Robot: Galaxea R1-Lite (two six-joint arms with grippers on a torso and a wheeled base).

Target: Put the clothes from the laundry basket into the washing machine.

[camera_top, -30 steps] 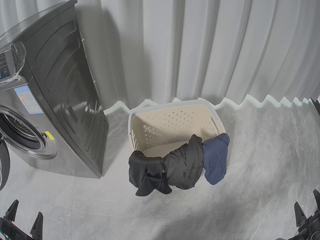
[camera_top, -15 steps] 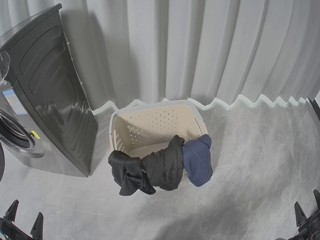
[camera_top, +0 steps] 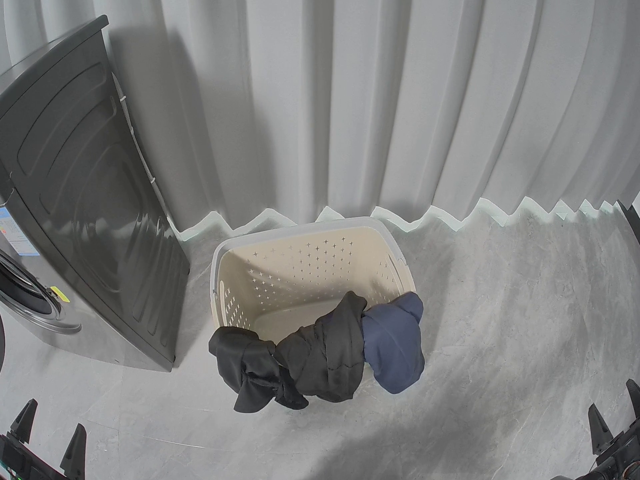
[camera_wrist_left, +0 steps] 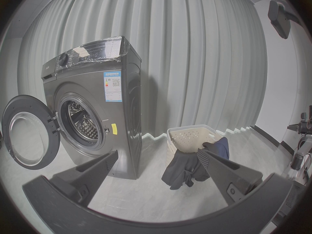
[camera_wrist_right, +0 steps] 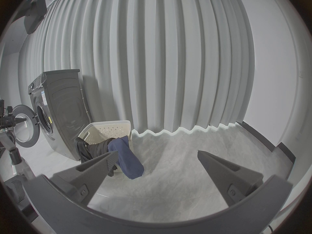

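Laundry basket (camera_top: 313, 261) stands on the floor in the head view, just right of the washing machine (camera_top: 87, 201). Black clothes (camera_top: 313, 361) and a navy garment (camera_top: 393, 345) hang over its near rim. The left end effector (camera_top: 53, 416) and right end effector (camera_top: 613, 401) sit low at the near corners.

In the left wrist view, the left one's fingers are spread apart and empty, and the machine's door (camera_wrist_left: 31, 132) stands open.

In the right wrist view, the right one's fingers are also apart, holding nothing.
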